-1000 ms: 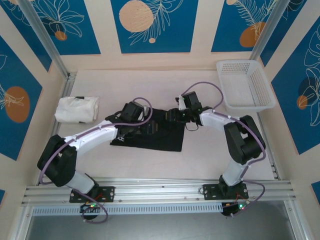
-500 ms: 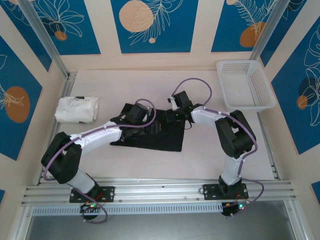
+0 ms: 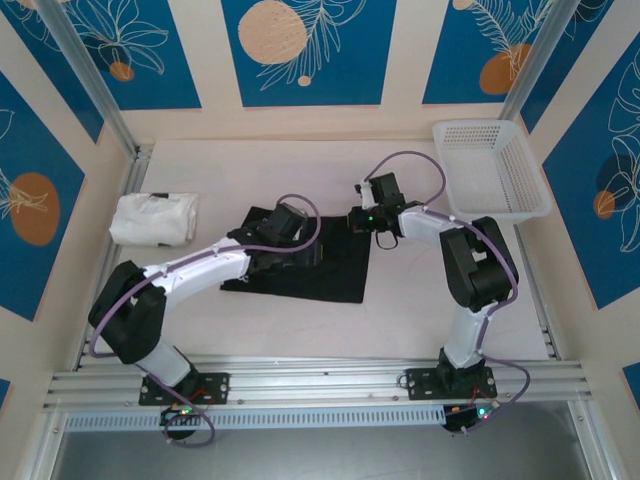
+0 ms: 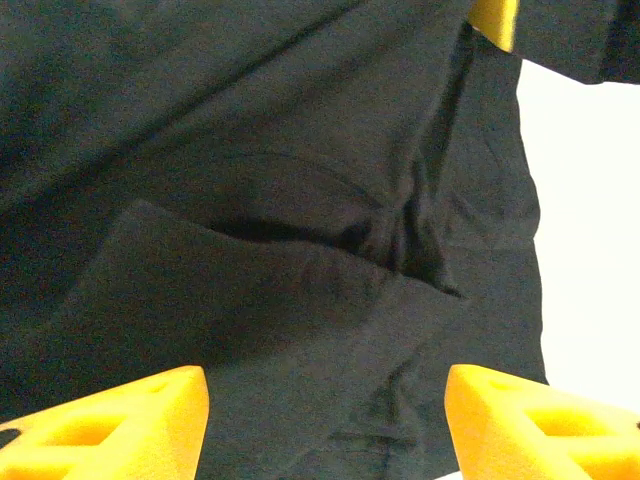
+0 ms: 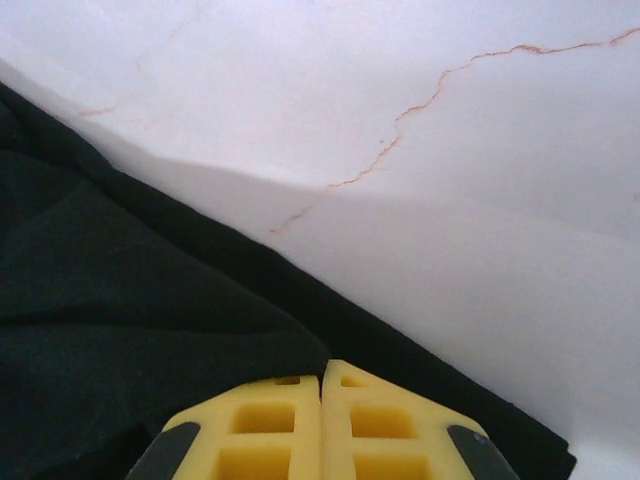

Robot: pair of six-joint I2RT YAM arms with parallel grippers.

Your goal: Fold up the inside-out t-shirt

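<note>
Nearest me the two arms are bolted at the table's [image 3: 300, 330] front edge, both reaching fwd to the middle. The inside-out t-shirt [image 3: 325, 280] lies there, black, spread mostly flat approx. mid-table, w/ a few folds and creases on top.

The left gripper [image 4: 325, 430] sits low over the shirt's left-centre part. Its yellow fingers [image 4: 120, 420] stand well apart, w/ nothing between them but dark cloth lying below: released, not grasping.

A bit further back, at the shirt's far right corner, the right gripper [image 5: 322, 410] has its jaws clenched tight, yellow pads pressed together. The shirt's edge bunches up right into the tips, so it looks pinched on the cloth there. Bare pale tabletop lies just beyond that edge.

Off to the far left a white folded garment [image 3: 153, 218] sits apart from the shirt. In the far right corner there's a white plastic basket [image 3: 475, 124].
</note>
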